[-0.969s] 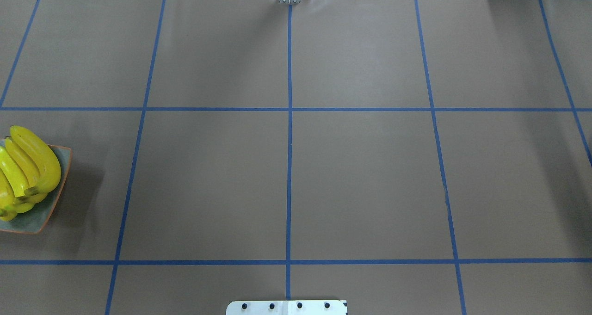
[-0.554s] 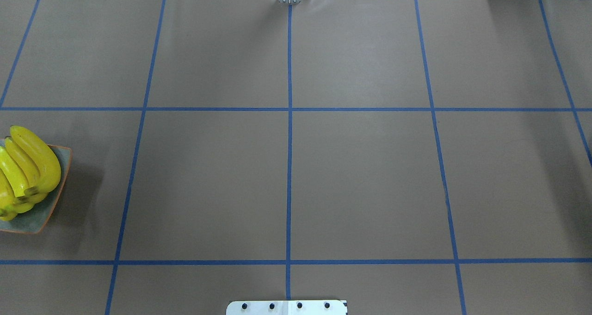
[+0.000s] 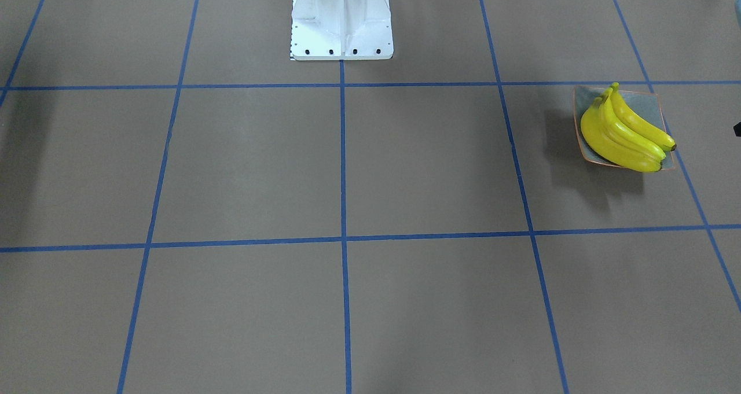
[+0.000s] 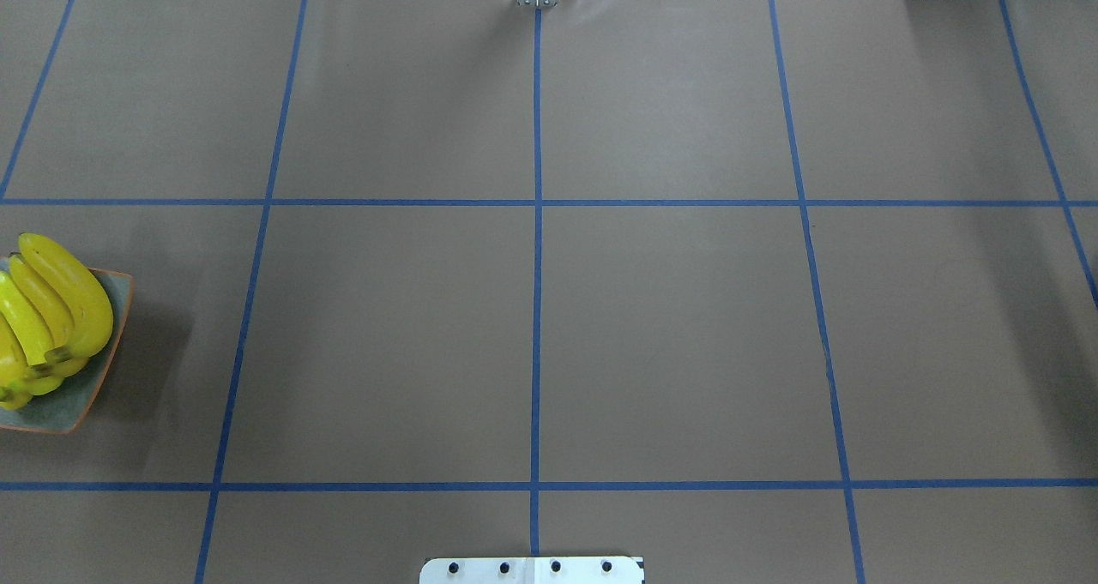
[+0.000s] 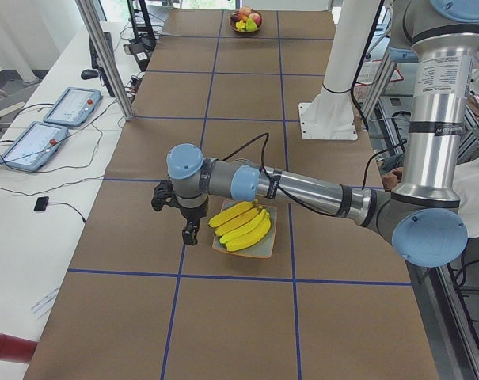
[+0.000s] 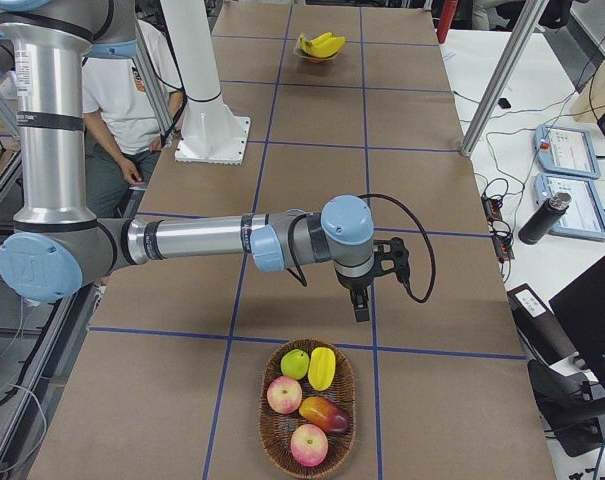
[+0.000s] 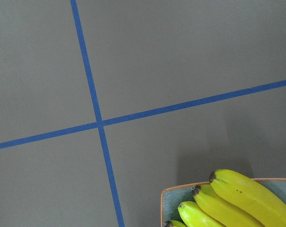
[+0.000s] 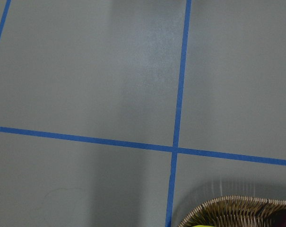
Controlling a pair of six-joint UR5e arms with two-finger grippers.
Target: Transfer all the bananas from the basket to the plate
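Found the plate (image 4: 62, 411) at the far left edge of the surface (image 4: 669, 327) in the overhead view, partly cut by the frame, standing flat inside one square of the blue tape lines (image 4: 537, 310). Counted at least three bananas (image 4: 64, 305) lying on it as one bunch, side by side, stems joined at the end nearer the robot and dark tips at the rim farther from it. Made out the left gripper (image 5: 189, 235) only in the left side view, pointing down above the surface, appearing just left of the plate there and clear of the bananas; could not tell from that view whether its fingers stood wide or narrow. Saw only a corner of the plate and a few banana ends low at the right of the left wrist view, with a tape crossing beside them. Passed the white base (image 4: 532, 569) at the middle of the surface's near edge in the overhead view. Picked out a person (image 6: 112, 85) in a white top seated behind it in the right side view. Made out the right gripper (image 6: 362, 312) only in that same side view, pointing down over a tape line, near the basket (image 6: 266, 425) but clear of it; could not tell how its fingers stood either. Found that wicker basket at the surface's right end, holding red-and-yellow apples (image 6: 285, 394), a green fruit (image 6: 296, 364) and a yellow fruit (image 6: 322, 368). Caught its woven rim at the bottom edge of the right wrist view.
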